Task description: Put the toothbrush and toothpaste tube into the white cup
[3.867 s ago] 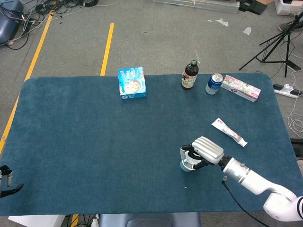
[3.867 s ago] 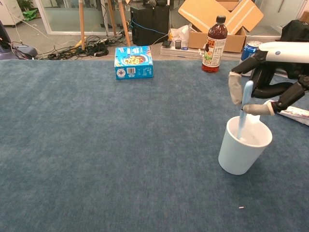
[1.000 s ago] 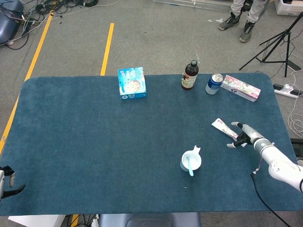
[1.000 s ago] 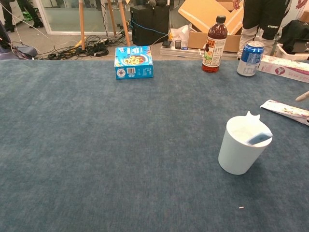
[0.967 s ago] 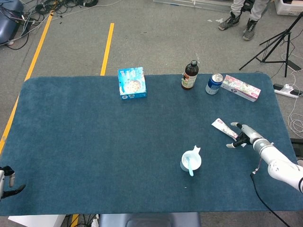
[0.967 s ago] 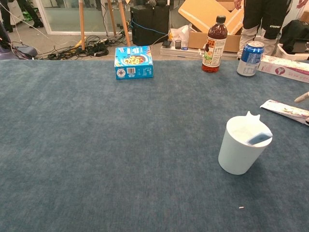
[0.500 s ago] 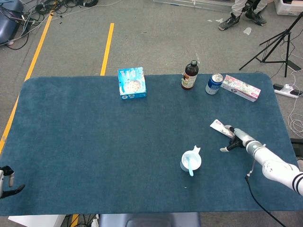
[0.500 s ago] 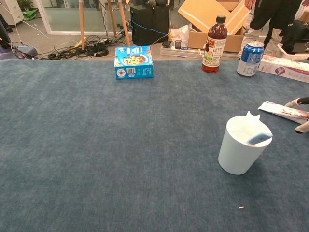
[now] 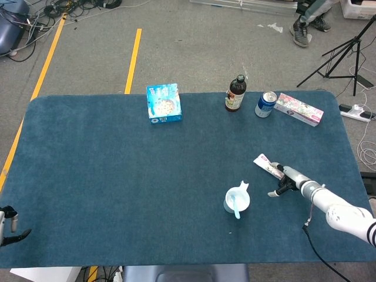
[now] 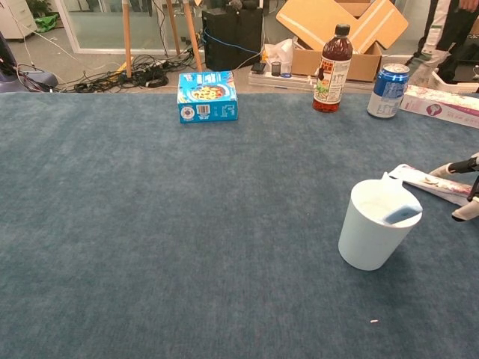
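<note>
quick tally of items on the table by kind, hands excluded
Boxes: 2 (blue box, long pink-white box)
Drink containers: 2 (dark bottle, blue can)
Cups: 1 (white cup)
Toothbrushes: 1 (toothbrush, in the cup)
Tubes: 1 (toothpaste tube)
Total: 7

- A dark blue felt-like table with rounded far corners fills most of both views.
- Grey concrete floor lies beyond it, marked with two yellow lines.
- Tangled cables lie far left; a black tripod stands far right.
- Open cardboard boxes sit behind the table.
- Glass panels show far left.
</note>
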Controlling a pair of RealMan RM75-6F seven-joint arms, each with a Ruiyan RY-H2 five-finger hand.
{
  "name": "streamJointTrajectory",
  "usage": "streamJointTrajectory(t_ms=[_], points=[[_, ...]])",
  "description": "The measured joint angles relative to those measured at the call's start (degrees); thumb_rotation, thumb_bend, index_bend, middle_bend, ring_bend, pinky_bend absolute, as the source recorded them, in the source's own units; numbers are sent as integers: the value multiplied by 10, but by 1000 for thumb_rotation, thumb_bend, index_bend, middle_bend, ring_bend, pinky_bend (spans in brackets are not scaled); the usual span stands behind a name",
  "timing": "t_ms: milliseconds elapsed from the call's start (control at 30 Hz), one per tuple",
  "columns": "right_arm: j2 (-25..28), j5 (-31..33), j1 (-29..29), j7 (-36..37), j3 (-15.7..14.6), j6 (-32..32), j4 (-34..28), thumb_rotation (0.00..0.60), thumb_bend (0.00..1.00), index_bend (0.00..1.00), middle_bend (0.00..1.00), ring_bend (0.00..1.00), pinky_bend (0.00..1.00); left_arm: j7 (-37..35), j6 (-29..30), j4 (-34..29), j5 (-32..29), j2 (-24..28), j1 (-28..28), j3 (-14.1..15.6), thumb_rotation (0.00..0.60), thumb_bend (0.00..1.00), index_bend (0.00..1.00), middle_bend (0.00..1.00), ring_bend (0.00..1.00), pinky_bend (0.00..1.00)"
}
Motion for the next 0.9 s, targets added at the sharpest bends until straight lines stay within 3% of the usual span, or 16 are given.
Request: streamJointTrajectory(t_ms=[433, 900], points=[[13, -64, -43, 1, 58, -26, -39, 600, 0, 51, 1000, 1000, 1000, 1, 0, 0, 0, 0, 0, 0, 600, 0, 813, 537, 433, 386], [93, -139, -140, 22, 112, 44, -129, 600, 0, 51, 1000, 1000, 1000, 7, -2, 0, -2, -2, -1, 1, 600, 0, 813, 537, 433, 386]])
